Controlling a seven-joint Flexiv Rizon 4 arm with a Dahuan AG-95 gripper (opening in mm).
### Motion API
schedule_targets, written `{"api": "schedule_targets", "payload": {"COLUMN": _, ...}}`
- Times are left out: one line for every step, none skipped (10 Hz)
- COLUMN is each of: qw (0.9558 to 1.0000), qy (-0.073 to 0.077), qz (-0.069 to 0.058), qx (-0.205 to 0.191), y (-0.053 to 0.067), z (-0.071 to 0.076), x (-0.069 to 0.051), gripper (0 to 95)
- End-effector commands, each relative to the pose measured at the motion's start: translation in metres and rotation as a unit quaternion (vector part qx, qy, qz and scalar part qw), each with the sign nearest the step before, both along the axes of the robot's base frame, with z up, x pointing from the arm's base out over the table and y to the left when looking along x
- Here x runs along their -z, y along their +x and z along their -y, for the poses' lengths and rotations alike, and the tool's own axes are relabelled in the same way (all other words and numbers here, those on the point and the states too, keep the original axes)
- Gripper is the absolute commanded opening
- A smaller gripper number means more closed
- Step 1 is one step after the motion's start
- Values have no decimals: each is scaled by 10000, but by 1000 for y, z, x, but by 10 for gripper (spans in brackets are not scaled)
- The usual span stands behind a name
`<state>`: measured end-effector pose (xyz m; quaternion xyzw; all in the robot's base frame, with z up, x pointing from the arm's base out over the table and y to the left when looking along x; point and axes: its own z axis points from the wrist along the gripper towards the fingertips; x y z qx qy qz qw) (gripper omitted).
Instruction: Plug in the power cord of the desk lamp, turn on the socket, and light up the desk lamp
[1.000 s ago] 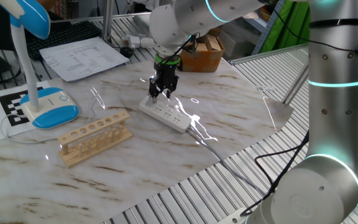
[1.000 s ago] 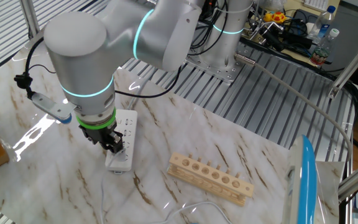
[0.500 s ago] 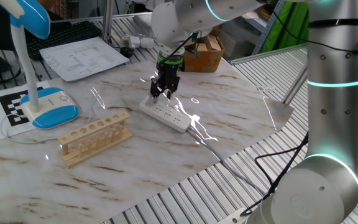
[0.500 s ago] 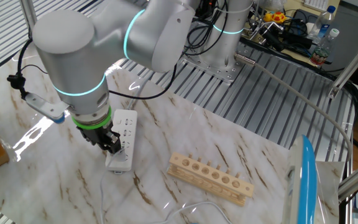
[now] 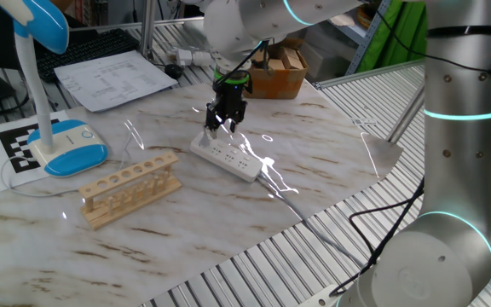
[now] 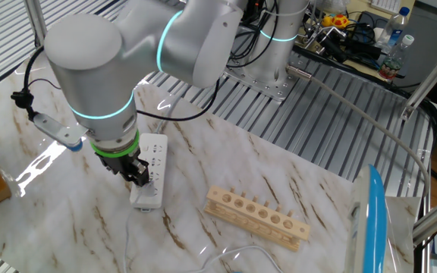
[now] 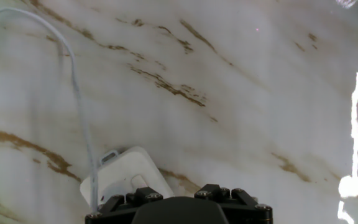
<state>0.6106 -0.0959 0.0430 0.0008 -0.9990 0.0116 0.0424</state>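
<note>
The socket (image 5: 233, 159) is a long white power strip lying on the marble table. My gripper (image 5: 218, 130) hangs just above its left end, fingers pointing down and open, with nothing between them. In the other fixed view the gripper (image 6: 139, 178) covers the near end of the socket (image 6: 155, 152). The hand view shows the black hand housing, the socket's end (image 7: 129, 183) and the thin white power cord (image 7: 76, 87) running into a small white plug there. The desk lamp (image 5: 66, 145) stands at the far left, its blue head (image 6: 374, 220) unlit.
A wooden rack (image 5: 130, 186) lies between lamp and socket. The strip's thicker cable (image 5: 284, 189) trails right toward the table edge. Papers (image 5: 113, 78) and a cardboard box (image 5: 275, 75) sit behind. A slatted metal surface surrounds the marble top.
The gripper has risen a little above the socket's end. Its fingers stand as wide as before. Nothing else has moved.
</note>
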Motion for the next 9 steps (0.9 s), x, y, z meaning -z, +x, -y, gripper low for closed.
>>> {"api": "schedule_targets", "payload": {"qw": 10000, "qy": -30, "qz": -12, "qx": -8, "y": 3, "z": 0, "x": 1, "gripper": 570}}
{"api": "schedule_targets", "payload": {"qw": 10000, "qy": -36, "qz": 17, "qx": -8, "y": 4, "z": 0, "x": 1, "gripper": 570}}
{"api": "schedule_targets", "payload": {"qw": 10000, "qy": -31, "qz": 36, "qx": -11, "y": 6, "z": 0, "x": 3, "gripper": 570}}
{"api": "schedule_targets", "payload": {"qw": 10000, "qy": -9, "qz": 36, "qx": -10, "y": 10, "z": 0, "x": 7, "gripper": 570}}
{"api": "schedule_targets", "payload": {"qw": 10000, "qy": -15, "qz": 33, "qx": -13, "y": 11, "z": 0, "x": 8, "gripper": 570}}
{"api": "schedule_targets", "payload": {"qw": 10000, "qy": -45, "qz": 35, "qx": -42, "y": 11, "z": -1, "x": 9, "gripper": 570}}
{"api": "schedule_targets", "payload": {"qw": 10000, "qy": -50, "qz": 32, "qx": -53, "y": 12, "z": -2, "x": 11, "gripper": 570}}
{"api": "schedule_targets", "payload": {"qw": 10000, "qy": -40, "qz": 34, "qx": -72, "y": 14, "z": -2, "x": 18, "gripper": 570}}
{"api": "schedule_targets", "payload": {"qw": 9999, "qy": -55, "qz": 56, "qx": -96, "y": 14, "z": -2, "x": 25, "gripper": 570}}
